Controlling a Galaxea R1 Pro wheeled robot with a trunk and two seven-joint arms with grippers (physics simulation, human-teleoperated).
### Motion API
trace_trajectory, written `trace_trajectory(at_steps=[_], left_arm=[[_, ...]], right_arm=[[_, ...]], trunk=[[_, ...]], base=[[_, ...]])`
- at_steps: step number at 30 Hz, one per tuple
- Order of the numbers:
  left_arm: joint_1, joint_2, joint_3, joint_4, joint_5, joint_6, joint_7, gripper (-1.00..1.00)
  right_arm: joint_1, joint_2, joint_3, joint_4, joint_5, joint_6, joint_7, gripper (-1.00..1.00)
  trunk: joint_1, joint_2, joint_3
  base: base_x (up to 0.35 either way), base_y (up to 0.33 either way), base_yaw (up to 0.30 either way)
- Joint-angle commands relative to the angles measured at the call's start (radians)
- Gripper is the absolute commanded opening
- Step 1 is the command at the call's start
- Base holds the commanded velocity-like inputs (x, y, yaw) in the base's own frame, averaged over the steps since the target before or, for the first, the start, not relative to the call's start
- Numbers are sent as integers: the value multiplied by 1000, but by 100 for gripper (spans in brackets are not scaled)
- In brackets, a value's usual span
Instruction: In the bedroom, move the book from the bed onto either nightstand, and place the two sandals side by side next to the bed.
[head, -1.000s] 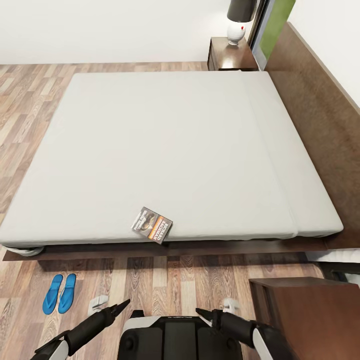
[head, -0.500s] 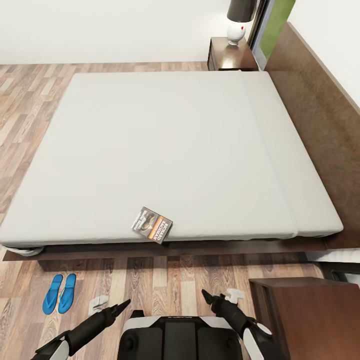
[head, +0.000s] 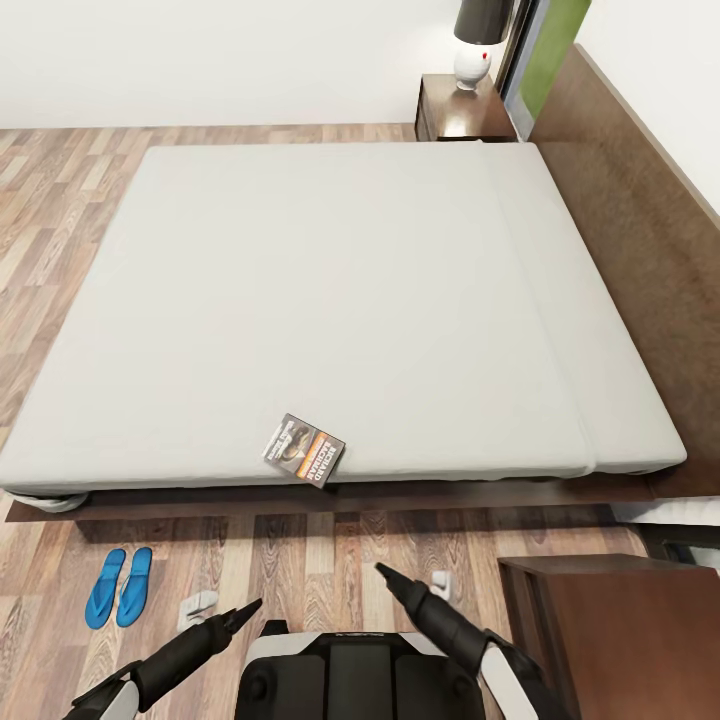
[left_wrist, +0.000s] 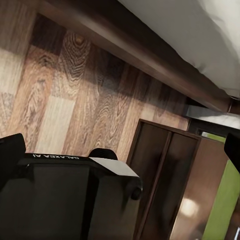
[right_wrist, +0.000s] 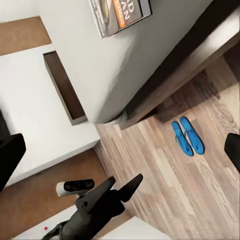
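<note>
- The robot is standing at a long side of the bed (head: 350, 300), both arms low in front of its trunk, nothing in either gripper.
- The right gripper (head: 382, 573) is pointing up toward the mattress edge; its fingers look drawn together to a dark tip in the head view, while its wrist view shows the two fingertips at the frame's sides, so whether it is apart or together cannot be told.
- The book (head: 303, 450) is lying flat on the mattress right at its near edge, ahead of the right gripper and a little to its left, well apart from it; it is also showing in the right wrist view (right_wrist: 120, 15).
- The left gripper (head: 248, 608) is hanging over the wooden floor (head: 330, 560), fingers open, empty; the right wrist view (right_wrist: 122, 190) shows the gap, and it is holding nothing.
- The sandals (head: 119, 586) are lying side by side on the floor next to the bed, out to the left of the left gripper, so that half is looking done.
- The near nightstand (head: 610, 620) is sitting just right of the right gripper; a second nightstand (head: 462, 115) carrying a lamp (head: 478, 40) is standing far beyond the bed.
- Left to do, by this judgement: reach, grasp the book, carry it to a nightstand.
</note>
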Motion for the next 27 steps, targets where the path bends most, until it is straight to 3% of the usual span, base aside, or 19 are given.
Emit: trace_trajectory(at_steps=[1,18,27], left_arm=[[0,1,-4,0,10,9,-1,100],[0,-2,-6,1,10,9,-1,100],[0,-1,-6,1,10,9,-2,100]], right_arm=[[0,1,-2,0,-6,21,14,100],[0,3,2,13,-9,41,32,100],[0,2,1,13,-9,41,31,100]], trunk=[[1,-1,-1],[1,-1,-1],[1,-1,-1]], base=[[0,0,0],[0,0,1],[0,0,209]])
